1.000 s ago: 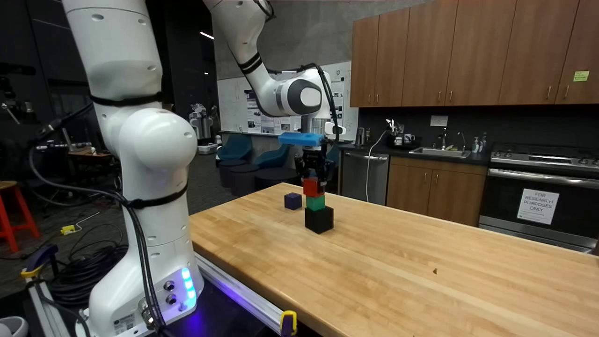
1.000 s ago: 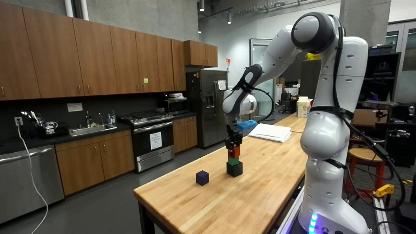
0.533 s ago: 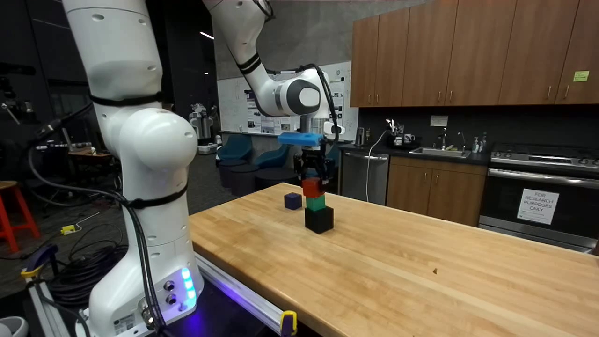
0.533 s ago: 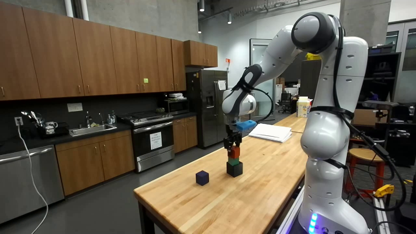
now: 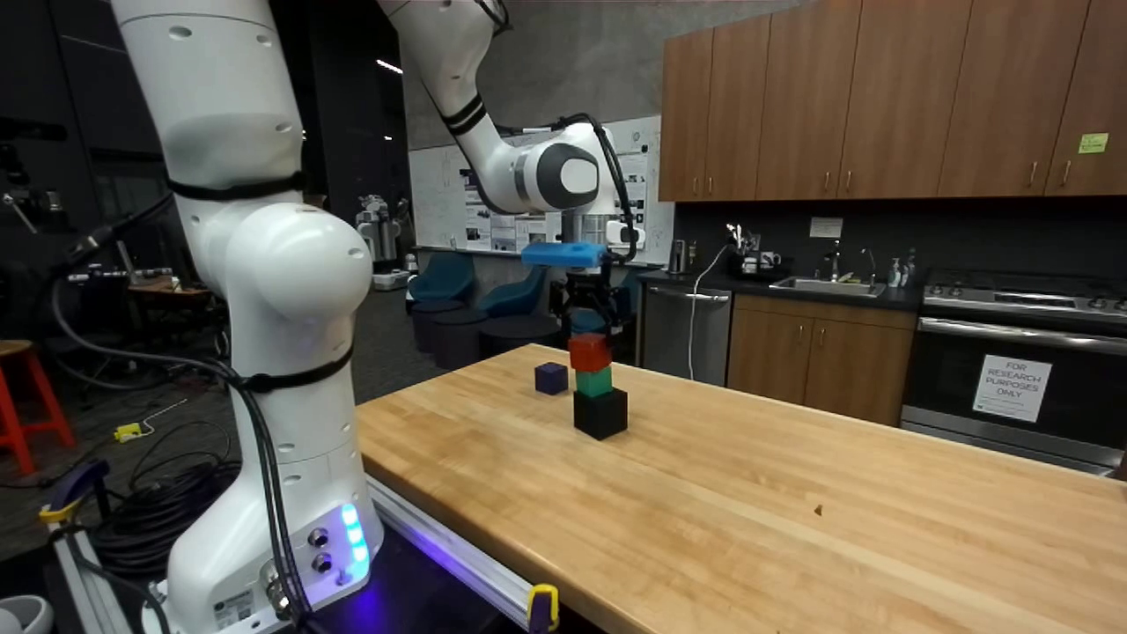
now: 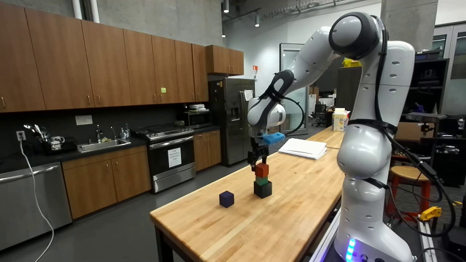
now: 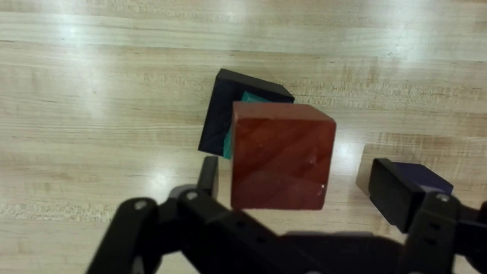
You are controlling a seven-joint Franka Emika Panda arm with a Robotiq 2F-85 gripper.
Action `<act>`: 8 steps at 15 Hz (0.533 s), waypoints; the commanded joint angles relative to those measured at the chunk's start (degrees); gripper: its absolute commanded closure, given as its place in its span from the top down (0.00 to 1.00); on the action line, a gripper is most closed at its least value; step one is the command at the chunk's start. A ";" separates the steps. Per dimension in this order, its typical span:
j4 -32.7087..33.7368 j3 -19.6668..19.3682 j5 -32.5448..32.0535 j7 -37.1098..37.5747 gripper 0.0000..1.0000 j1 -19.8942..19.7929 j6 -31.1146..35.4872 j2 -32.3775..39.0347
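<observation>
Both exterior views | wooden tabletop (image 5: 748, 493); cabinets (image 5: 889, 106), sink (image 6: 103, 146), stove (image 6: 161, 160) beyond | wrist view: tool (image 7: 300, 179), jaws apart, near red block (image 7: 282, 160)

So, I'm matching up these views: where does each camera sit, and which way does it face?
Wrist view: on the wrist, facing down onto the red block; of the robot, only the open tool shows.
Exterior view: beside the robot's base, facing across the table toward the sink; arm and tool show.
Exterior view: near the table's end, facing over it toward the refrigerator; base, arm and tool show.
Both exterior views share the block stack and the purple block.
</observation>
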 commanded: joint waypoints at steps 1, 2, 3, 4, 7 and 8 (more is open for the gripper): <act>-0.02 0.64 0.31 -0.65 1.00 0.68 -0.05 -2.80; 0.07 0.82 0.12 -0.45 1.00 0.86 0.21 -3.18; 0.11 1.12 -0.33 0.04 1.00 1.01 0.69 -3.68; 0.13 1.43 -0.71 0.45 1.00 1.16 1.29 -4.09; 0.17 2.05 0.08 -0.26 1.00 2.04 2.21 -5.30; 0.00 2.20 0.73 -0.97 1.00 2.57 2.39 -5.70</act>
